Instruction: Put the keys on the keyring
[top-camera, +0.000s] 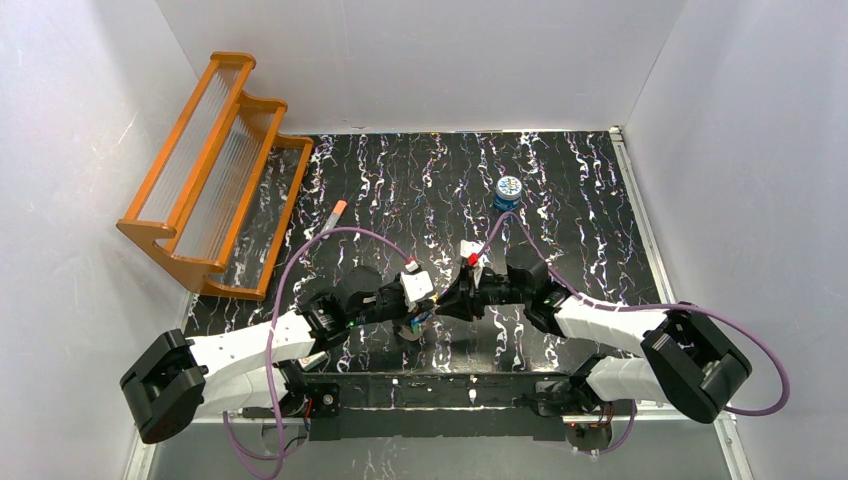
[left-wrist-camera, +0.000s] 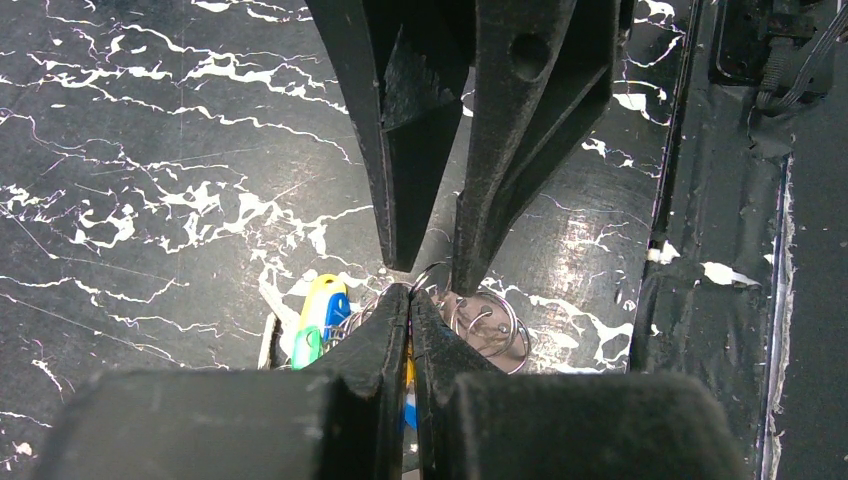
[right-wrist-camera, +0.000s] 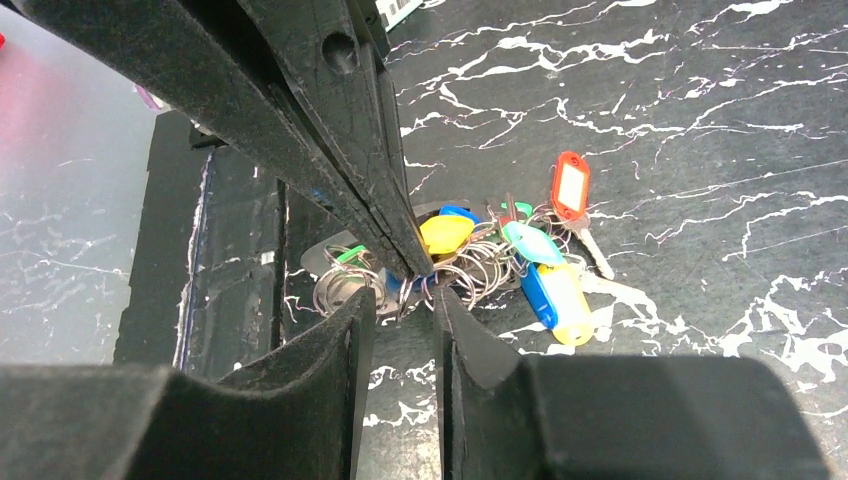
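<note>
The left gripper (left-wrist-camera: 410, 293) is clenched tight, its two black fingers pressed flat together. Its tip is in the air above a tangle of wire rings (left-wrist-camera: 487, 322). I cannot tell whether it pinches one of them.

The right gripper (right-wrist-camera: 405, 298) meets it nose to nose. Its jaws are parted by a narrow gap, one finger on each side of the left tip, with nothing clearly caught between them.

The keys (right-wrist-camera: 530, 245) lie bunched on the black marbled table (top-camera: 400, 180), right under the two noses. From the right wrist they fan out toward 2 and 3 o'clock, with yellow, teal and blue heads. A red-headed one (right-wrist-camera: 570, 185) lies farthest out.

The keyring I cannot pick out for sure among the rings and heads.

From above, a small blue tin (top-camera: 508, 190) sits at 1 o'clock from the meeting point, well apart. A white tube (top-camera: 335, 215) with an orange tip lies at 11 o'clock, and an orange rack (top-camera: 215, 175) leans at 10 o'clock by the wall. Each gripper crowds the other's view of the bundle.
</note>
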